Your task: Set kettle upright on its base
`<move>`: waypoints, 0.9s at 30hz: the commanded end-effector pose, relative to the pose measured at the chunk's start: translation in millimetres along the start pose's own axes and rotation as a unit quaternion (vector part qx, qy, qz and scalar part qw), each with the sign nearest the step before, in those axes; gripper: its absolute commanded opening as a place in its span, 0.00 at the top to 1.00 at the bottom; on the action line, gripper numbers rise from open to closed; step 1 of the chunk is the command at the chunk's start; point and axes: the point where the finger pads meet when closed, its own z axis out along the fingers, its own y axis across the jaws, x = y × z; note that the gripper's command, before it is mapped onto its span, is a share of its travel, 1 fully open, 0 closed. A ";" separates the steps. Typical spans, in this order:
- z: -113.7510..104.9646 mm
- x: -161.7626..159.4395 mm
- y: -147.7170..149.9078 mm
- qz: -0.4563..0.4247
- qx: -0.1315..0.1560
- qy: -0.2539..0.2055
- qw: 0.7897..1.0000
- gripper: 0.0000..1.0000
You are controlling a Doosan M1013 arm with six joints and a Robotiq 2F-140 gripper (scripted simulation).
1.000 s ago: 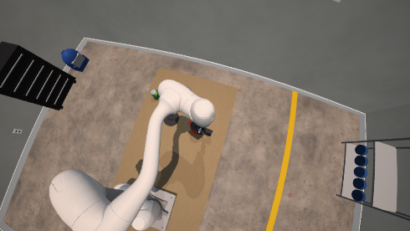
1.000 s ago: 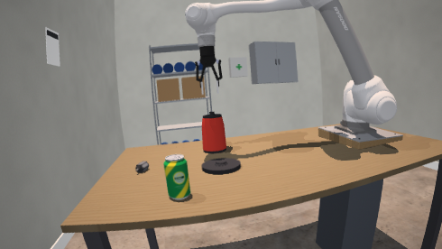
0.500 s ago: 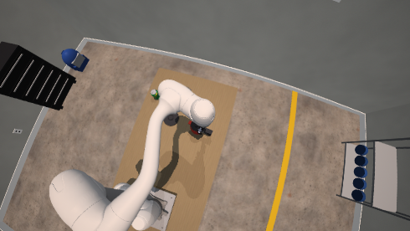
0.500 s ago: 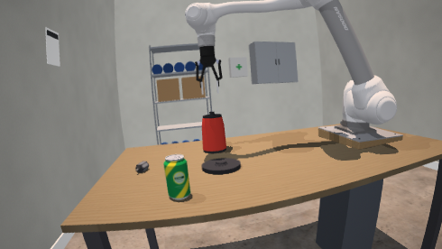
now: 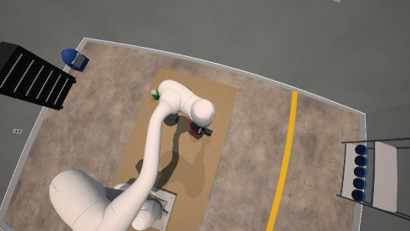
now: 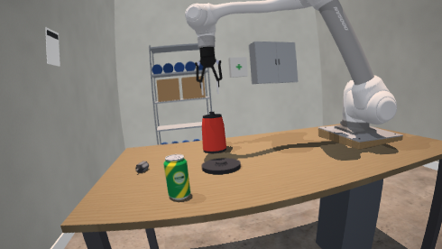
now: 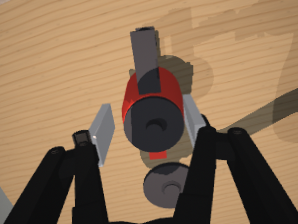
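Observation:
The red kettle [image 6: 213, 133] with a dark lid stands upright on the wooden table, just behind the round dark base [image 6: 221, 166] and apart from it. From the wrist view the kettle [image 7: 152, 110] shows from above, with its handle pointing away, and the base [image 7: 166, 188] lies beside it on the near side. My gripper [image 6: 208, 74] hangs high above the kettle, open and empty, fingers pointing down. In the overhead view the kettle [image 5: 196, 126] peeks out under the arm's wrist, and the base [image 5: 171, 120] lies to its left.
A green and yellow soda can [image 6: 178, 177] stands near the table's front left. A small dark object [image 6: 142, 167] lies at the left edge. A shelf rack [image 6: 180, 95] stands behind the table. The arm's mount [image 6: 359, 134] is at the far right.

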 end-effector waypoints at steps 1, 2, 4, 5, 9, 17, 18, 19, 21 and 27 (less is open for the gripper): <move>1.1 -0.1 -0.3 0.000 0.001 0.000 1.000 0.48; 3.1 -0.1 -0.3 0.000 0.001 0.000 1.000 0.48; 8.2 -0.1 -0.3 0.000 0.001 0.000 1.000 0.48; 11.3 -0.1 -0.3 0.000 0.001 0.000 1.000 0.48; 26.5 -0.1 -0.3 0.000 0.001 0.000 1.000 0.48; 54.9 -0.1 -0.4 0.000 0.001 0.000 1.000 0.48; 59.8 -0.1 -0.4 0.000 0.001 0.000 1.000 0.48; 64.6 -0.1 -0.4 0.000 0.001 0.000 1.000 0.48; 73.8 -0.1 -0.4 0.000 0.001 0.000 1.000 0.48; 95.3 -0.1 -0.4 0.000 0.001 0.000 1.000 0.48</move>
